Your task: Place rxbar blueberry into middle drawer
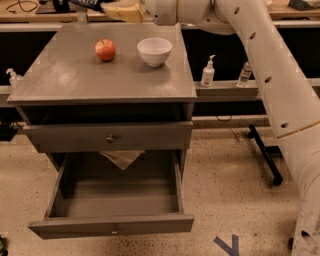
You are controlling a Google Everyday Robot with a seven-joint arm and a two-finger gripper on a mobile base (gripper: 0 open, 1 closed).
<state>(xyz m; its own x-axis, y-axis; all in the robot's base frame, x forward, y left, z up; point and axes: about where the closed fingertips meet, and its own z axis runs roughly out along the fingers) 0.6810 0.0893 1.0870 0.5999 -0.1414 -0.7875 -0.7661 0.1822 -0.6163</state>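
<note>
My gripper is at the top edge of the camera view, above the back edge of the grey cabinet top. Its tan fingers are shut on the rxbar blueberry, a dark flat bar that sticks out to the left and is partly cut off by the frame. The middle drawer is pulled open low in the view, and what shows of its inside is bare but for a pale paper at the back. The shallower drawer front above it is closed.
A red apple and a white bowl stand on the cabinet top. A pale paper shows below the upper drawer. Bottles stand on a ledge at the right. My white arm fills the right side.
</note>
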